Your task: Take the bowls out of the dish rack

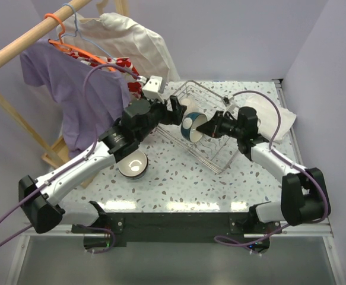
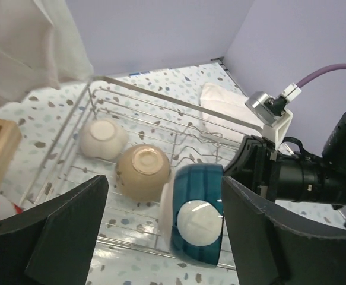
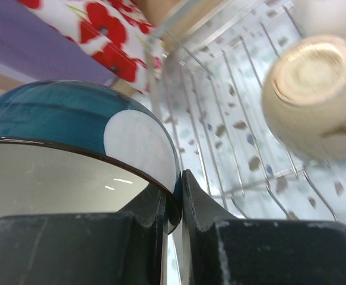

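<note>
Right gripper [image 3: 174, 184] is clamped on the rim of the teal-banded ceramic bowl [image 1: 191, 126], held over the silver wire dish rack [image 1: 220, 155]. Left gripper [image 1: 175, 111] gapes open beside it. One pale-inside round bowl [image 1: 132, 164] sits on the speckled white table [image 1: 178, 184]. The white ceramic bowl [image 2: 103, 138] and beige ceramic bowl [image 2: 143, 172] lie in the rack, not yet unloaded.

Dish rack [image 2: 161, 95]: silver wire basket; I see two bowls lying inside
Teal bowl [image 2: 196, 214]: blue-green bands, white foot, tipped on its side above the rack, rim pinched in my right gripper [image 3: 174, 199]
Beige bowl [image 2: 143, 172]: upside down in the rack
White bowl [image 2: 103, 138]: upside down, just behind the beige one
Fourth bowl [image 1: 132, 164]: upright on the table [image 1: 178, 178] left of the rack, pale inside
</note>
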`<move>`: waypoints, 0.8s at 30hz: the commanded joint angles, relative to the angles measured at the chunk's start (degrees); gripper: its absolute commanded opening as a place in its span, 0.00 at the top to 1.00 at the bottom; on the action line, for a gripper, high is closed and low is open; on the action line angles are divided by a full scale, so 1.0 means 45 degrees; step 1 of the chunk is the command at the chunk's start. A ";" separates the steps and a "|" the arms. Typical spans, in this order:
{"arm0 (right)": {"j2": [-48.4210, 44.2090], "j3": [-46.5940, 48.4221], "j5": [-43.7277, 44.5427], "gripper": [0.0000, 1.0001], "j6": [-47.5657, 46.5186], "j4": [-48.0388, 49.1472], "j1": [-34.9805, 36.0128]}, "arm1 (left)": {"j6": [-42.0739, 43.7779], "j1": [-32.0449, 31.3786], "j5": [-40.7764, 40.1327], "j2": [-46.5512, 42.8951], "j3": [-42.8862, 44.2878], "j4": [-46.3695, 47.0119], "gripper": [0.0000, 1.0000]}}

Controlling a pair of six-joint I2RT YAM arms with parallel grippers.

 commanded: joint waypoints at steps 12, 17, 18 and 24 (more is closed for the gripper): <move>-0.1209 0.4027 0.5509 1.00 -0.2470 -1.1837 0.3005 | 0.4405 -0.0022 -0.4212 -0.5472 -0.4433 -0.1318 0.00; -0.0643 0.5179 0.6661 1.00 -0.2275 -1.3848 0.4177 | 0.4094 -0.0003 -0.5012 -0.7738 -0.6387 -0.1318 0.00; -0.0391 0.5375 0.6856 1.00 -0.2216 -1.4105 0.4644 | 0.4054 -0.0003 -0.5149 -0.8031 -0.6718 -0.1125 0.00; 0.1054 0.6840 0.7776 1.00 -0.1708 -1.5200 0.6324 | 0.4210 -0.0022 -0.6263 -0.9557 -0.8069 -0.0323 0.00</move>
